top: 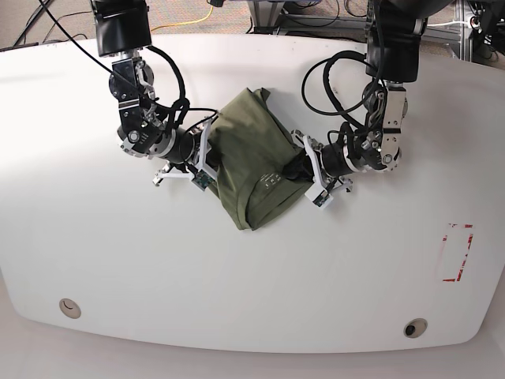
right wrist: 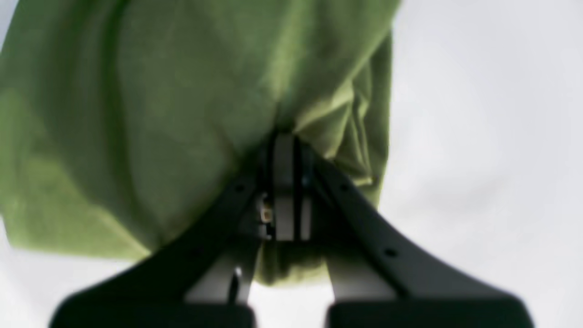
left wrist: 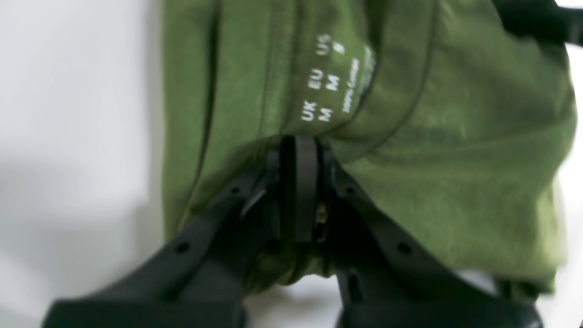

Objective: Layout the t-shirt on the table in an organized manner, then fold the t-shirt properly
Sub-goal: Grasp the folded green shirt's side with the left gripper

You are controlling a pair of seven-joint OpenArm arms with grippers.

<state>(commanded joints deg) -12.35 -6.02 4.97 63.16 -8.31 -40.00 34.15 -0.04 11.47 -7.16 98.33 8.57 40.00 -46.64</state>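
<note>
The t-shirt (top: 256,162) lies bunched near the middle of the table (top: 237,276), strung between the two arms, its long axis running from the far corner down toward the near edge in the base view. The left gripper (left wrist: 298,150) has its jaws pressed together on a fold of cloth just below the printed size label (left wrist: 325,82), so it grips close to the collar; in the base view this is the arm on the right. The right gripper (right wrist: 284,136) is likewise clamped on a gathered pinch of fabric at the opposite side, though the wrist view is too blurred to say which part of the garment that is, perhaps a shoulder or sleeve. The cloth sits squarely between the hands, each about equally near. Spreading the shirt would likely call for the grippers to draw apart, across that long axis, to pull the folds flat.
</note>
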